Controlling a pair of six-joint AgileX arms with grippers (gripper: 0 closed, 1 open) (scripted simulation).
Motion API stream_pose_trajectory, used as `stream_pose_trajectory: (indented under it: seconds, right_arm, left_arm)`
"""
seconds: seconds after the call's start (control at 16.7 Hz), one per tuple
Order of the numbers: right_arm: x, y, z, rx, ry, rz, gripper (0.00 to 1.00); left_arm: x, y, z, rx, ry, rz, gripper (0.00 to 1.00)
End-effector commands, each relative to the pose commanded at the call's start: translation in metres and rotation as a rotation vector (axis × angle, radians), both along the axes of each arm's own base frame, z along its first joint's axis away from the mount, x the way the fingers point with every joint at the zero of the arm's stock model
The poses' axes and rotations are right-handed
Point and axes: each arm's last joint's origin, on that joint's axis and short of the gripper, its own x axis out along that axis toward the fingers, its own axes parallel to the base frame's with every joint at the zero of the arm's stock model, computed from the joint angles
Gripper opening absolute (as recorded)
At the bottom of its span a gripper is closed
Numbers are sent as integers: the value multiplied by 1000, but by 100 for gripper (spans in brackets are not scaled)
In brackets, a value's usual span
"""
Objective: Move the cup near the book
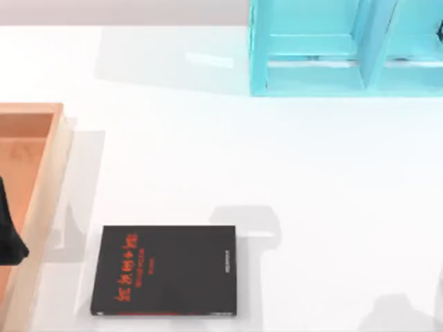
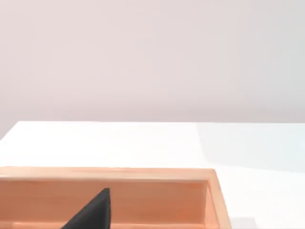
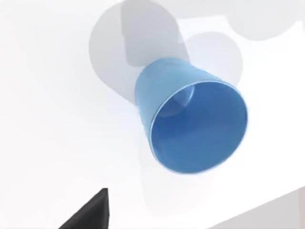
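Your right gripper hovers over the upright blue cup [image 3: 190, 121], lined up to grasp; finger spread cannot be told. The book [image 1: 165, 270] lies at 6 o'clock.

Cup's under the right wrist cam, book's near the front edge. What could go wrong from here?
1. The cup is seen at an angle from the right wrist view and the right gripper's jaws are barely in frame, so a misaligned descent might knock it over instead of straddling it.
2. The book lies close to the table's front edge; a drop-off on that side risks leaving the cup at the edge.
3. The left arm sits over the orange tray, beside the book, limiting room there.
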Motion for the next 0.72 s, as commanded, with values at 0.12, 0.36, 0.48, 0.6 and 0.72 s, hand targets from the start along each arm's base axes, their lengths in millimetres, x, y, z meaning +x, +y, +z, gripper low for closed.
stream_pose_trajectory:
  seconds: [0.12, 0.36, 0.48, 0.6, 0.72]
  right_arm:
    - [7, -13, 0, 23, 92, 86, 100]
    - [15, -33, -4, 79, 216, 225, 100]
    - [18, -39, -5, 101, 248, 265, 100]
    - [19, -42, -6, 111, 263, 285, 100]
    - [19, -42, -6, 111, 263, 285, 100]
  left_arm:
    - [0, 0, 0, 0, 0, 0, 100]
    - [0, 0, 0, 0, 0, 0, 100]
    - [0, 0, 0, 0, 0, 0, 100]
    - [0, 0, 0, 0, 0, 0, 100]
    - [0, 0, 0, 0, 0, 0, 100]
